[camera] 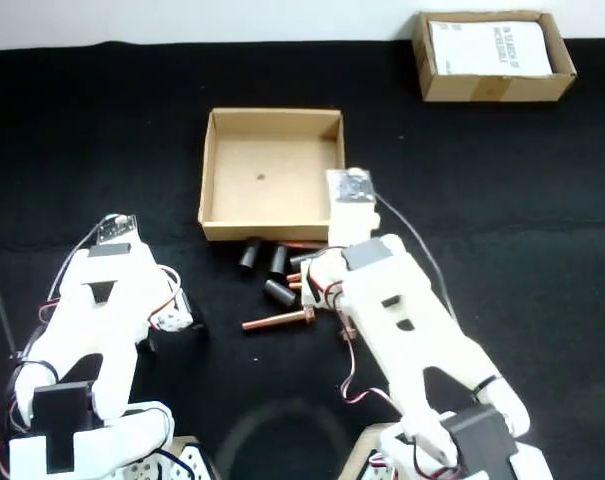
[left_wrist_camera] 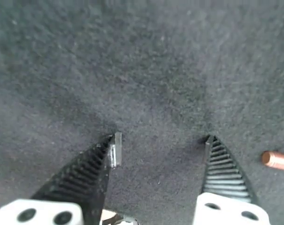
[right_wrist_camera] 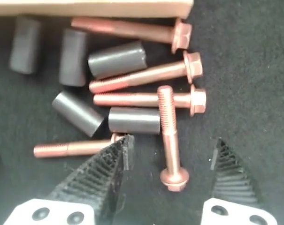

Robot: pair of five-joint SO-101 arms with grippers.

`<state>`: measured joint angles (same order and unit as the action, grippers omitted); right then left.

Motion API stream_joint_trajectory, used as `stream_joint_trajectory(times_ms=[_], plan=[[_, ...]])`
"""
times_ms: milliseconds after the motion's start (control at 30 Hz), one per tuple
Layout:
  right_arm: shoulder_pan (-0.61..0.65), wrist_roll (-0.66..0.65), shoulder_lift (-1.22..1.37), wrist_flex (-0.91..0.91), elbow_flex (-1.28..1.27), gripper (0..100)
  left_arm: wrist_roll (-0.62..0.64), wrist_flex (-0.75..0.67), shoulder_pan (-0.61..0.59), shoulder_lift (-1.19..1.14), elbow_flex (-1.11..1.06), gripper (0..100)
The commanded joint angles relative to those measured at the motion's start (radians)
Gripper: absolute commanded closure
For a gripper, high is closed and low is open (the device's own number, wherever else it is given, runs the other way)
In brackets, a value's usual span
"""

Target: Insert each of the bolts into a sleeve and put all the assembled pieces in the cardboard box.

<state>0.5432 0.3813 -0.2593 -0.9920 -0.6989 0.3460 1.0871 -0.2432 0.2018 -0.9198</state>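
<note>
Loose bolts (right_wrist_camera: 146,75) and sleeves (right_wrist_camera: 116,58) on the bench (camera: 522,250), nothing gripped.
The heap is found at 6 o'clock of the cardboard box (camera: 270,175). The right gripper (right_wrist_camera: 172,146) is spread wide around one bolt's head, and the left gripper (left_wrist_camera: 163,140) is spread wide and empty at 8 o'clock.

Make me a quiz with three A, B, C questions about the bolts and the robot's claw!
1. Where are the bolts, compared with the cardboard box? A inside it B outside it, on the black cloth C under it
2. What colour are the bolts? A copper B green C white
3. The right gripper is: A open B shut on a bolt C shut, empty
Answers: B, they lie on the cloth before the box; A, their shafts look copper; A, its fingers stand apart.
</note>
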Motion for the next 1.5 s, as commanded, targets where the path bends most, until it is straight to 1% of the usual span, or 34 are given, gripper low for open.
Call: stream_joint_trajectory(times_ms=[0,67,100,267,367,433,533,700,767,867,1000,1300,1400,1467], plan=[[-0.016,0.100,0.035,0.021,0.013,74.5,0.083,-0.025,-0.042,0.012,0.002,72],[-0.008,0.170,0.081,0.042,0.048,74.5,0.138,-0.023,-0.061,0.012,0.002,72],[-0.001,0.209,0.111,0.045,0.070,74.5,0.146,-0.023,-0.064,0.012,0.004,72],[0.077,0.339,0.349,0.041,0.265,74.5,0.143,-0.025,-0.064,0.012,0.004,72],[0.105,0.394,0.507,0.027,0.361,74.5,0.143,-0.025,-0.064,0.012,0.004,72],[0.108,0.411,0.581,-0.018,0.417,74.5,0.143,-0.025,-0.064,0.012,0.004,71],[0.102,0.413,0.613,-0.111,0.499,74.5,0.141,-0.025,-0.064,0.012,0.004,71],[0.104,0.411,0.610,-0.173,0.516,74.5,0.141,-0.025,-0.064,0.012,0.004,71],[0.104,0.407,0.578,-0.220,0.532,74.5,0.141,-0.025,-0.064,0.012,0.004,71],[0.096,0.358,0.504,-0.280,0.541,74.5,0.141,-0.025,-0.064,0.012,0.004,71],[0.048,0.342,0.398,-0.321,0.538,74.5,0.141,-0.025,-0.064,0.012,0.004,71],[-0.096,0.196,0.208,-0.433,0.545,74.5,0.141,-0.025,-0.064,0.005,0.004,71],[-0.108,0.181,0.185,-0.504,0.538,74.5,0.141,-0.025,-0.064,0.005,0.004,71],[-0.105,0.180,0.191,-0.512,0.538,74.5,0.141,-0.025,-0.064,0.005,0.004,71]])
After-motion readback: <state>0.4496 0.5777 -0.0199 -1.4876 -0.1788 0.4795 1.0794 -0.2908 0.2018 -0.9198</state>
